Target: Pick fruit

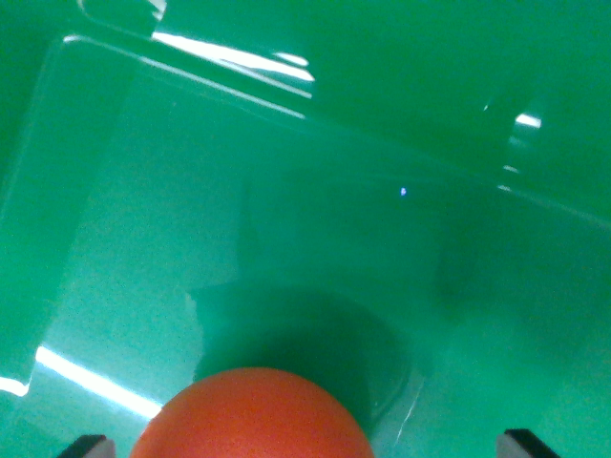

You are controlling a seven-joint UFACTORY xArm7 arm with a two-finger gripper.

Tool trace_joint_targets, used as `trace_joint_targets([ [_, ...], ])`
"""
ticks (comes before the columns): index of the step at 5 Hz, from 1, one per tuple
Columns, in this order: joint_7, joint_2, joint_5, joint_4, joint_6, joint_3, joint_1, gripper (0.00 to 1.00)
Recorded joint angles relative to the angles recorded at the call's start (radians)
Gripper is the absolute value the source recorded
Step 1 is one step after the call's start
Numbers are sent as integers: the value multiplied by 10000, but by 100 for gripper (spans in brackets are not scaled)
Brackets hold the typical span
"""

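Observation:
A round orange fruit fills the bottom centre of the wrist view, cut off by the lower edge. It lies low inside a glossy green bin, with a dark shadow on the floor just behind it. Only the two grey tips of my gripper show, at the bottom left and bottom right corners. They stand wide apart, so the gripper is open. The fruit sits between the tips, nearer the left one, with a clear gap to the right one. I cannot tell whether the left tip touches it.
The bin's walls rise along the wrist view's left and across the top right, with bright light glare on the rim. The green floor stretches ahead of the fruit.

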Motion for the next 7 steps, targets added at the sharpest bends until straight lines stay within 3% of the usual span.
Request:
trace_joint_targets([
  [1, -94, 106, 5, -207, -317, 8, 21, 0],
  [2, -94, 106, 5, -207, -317, 8, 21, 0],
  [3, -176, 198, 9, -386, -592, 15, 39, 0],
  [7, -301, 337, 16, -658, -1008, 26, 67, 0],
])
